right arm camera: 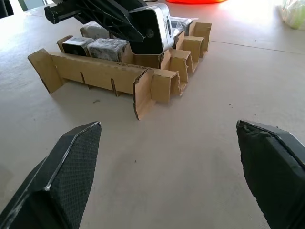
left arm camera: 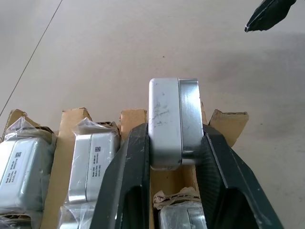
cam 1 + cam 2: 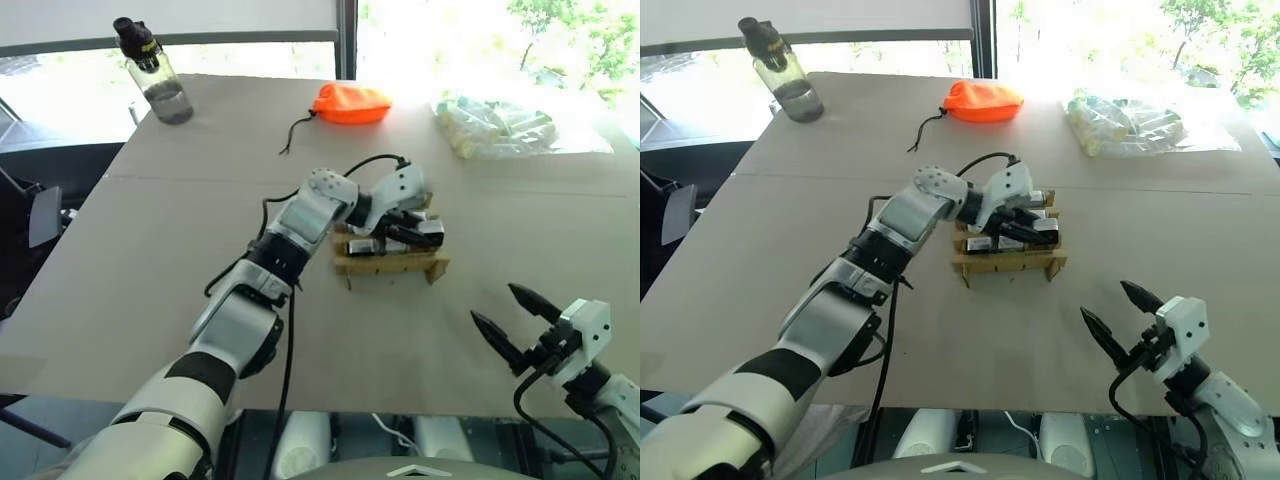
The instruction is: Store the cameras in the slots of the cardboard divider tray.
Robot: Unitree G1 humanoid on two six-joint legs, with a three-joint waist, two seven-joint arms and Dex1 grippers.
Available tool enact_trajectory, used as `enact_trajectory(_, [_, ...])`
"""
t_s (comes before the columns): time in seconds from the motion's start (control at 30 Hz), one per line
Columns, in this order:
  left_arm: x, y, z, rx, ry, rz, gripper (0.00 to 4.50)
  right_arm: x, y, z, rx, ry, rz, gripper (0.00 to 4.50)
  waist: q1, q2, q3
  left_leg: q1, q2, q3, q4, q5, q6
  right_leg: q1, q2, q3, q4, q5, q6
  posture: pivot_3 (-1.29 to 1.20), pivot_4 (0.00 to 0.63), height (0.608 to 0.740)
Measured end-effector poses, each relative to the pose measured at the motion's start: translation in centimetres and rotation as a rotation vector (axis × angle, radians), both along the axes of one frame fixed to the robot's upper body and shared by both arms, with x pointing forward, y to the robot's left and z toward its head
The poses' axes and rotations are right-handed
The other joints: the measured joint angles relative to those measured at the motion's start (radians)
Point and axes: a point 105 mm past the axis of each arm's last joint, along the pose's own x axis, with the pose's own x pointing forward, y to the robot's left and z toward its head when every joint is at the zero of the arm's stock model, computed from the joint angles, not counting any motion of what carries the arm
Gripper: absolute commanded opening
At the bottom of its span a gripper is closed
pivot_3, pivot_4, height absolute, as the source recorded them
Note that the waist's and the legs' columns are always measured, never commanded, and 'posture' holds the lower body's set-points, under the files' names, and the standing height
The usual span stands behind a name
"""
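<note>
Over the cardboard divider tray point(image 1: 119, 78) mid-tabletop, your left hand point(image 2: 174, 157) clamps a camera point(image 2: 172, 121); lowered askew, it could crush a divider wall. Your right hand point(image 3: 515, 322) hangs wide, empty.

Your left gripper point(image 3: 418, 222) and its arm cover much of the cardboard divider tray point(image 3: 392, 266) from the head views, so you cannot count its filled slots. The held camera point(image 2: 172, 121) has its lower end hidden between the fingers point(image 2: 127, 176). Contents of the clear bag point(image 3: 500, 125) are too washed out to identify.
</note>
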Motion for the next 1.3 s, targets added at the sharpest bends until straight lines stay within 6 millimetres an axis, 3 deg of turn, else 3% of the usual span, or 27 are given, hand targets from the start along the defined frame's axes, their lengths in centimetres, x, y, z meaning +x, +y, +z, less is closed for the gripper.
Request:
enact_trajectory(0.33, [0.6, 0.4, -0.3, 0.09, -0.106, -0.001, 0.73, 0.0, -0.3, 0.4, -0.005, -0.041, -0.024, 4.5, 0.001, -0.001, -0.001, 0.0, 0.0, 0.0, 0.0, 0.0, 0.001, 0.0, 0.0, 0.0, 0.0, 0.0, 0.0, 0.0, 0.15, 0.726])
enact_trajectory(1.0, [-0.6, 0.4, -1.0, 0.119, -0.015, 0.011, 0.73, 0.4, -0.9, 0.5, -0.039, -0.064, -0.049, 4.5, 0.001, -0.001, -0.001, 0.0, 0.0, 0.0, 0.0, -0.001, 0.001, 0.0, 0.0, 0.0, 0.0, 0.0, 0.0, 0.0, 0.15, 0.726])
enact_trajectory(1.03, [-0.6, 0.4, -1.0, 0.119, -0.005, 0.016, 1.79, 0.4, -0.9, 0.5, -0.039, -0.064, -0.049, 4.5, 0.001, -0.001, -0.001, 0.0, 0.0, 0.0, 0.0, -0.001, 0.001, 0.0, 0.0, 0.0, 0.0, 0.0, 0.0, 0.0, 0.15, 0.726])
enact_trajectory(1.2, [-1.1, 0.3, -1.8, 0.118, 0.051, 0.013, 3.58, 0.4, -1.0, 0.5, -0.04, -0.064, -0.049, 4.5, 0.002, -0.001, -0.001, 0.0, 0.0, 0.0, 0.0, -0.001, 0.001, 0.0, 0.0, 0.0, 0.0, 0.0, 0.0, 0.0, 0.15, 0.726])
enact_trajectory(1.23, [-1.1, -0.1, -1.7, 0.103, 0.057, 0.024, 4.21, 0.5, -1.0, 0.4, -0.04, -0.063, -0.05, 4.5, 0.003, -0.001, -0.001, 0.0, 0.0, 0.0, 0.001, -0.001, 0.001, 0.0, -0.001, 0.0, 0.0, 0.0, 0.0, 0.0, 0.15, 0.726])
enact_trajectory(1.3, [-1.2, -0.2, -1.7, 0.09, 0.071, 0.032, 4.21, 0.5, -1.0, 0.4, -0.04, -0.063, -0.048, 4.5, 0.002, -0.001, -0.001, 0.0, 0.0, 0.0, 0.0, -0.001, 0.001, 0.0, -0.001, 0.0, 0.0, 0.0, 0.0, 0.0, 0.15, 0.726])
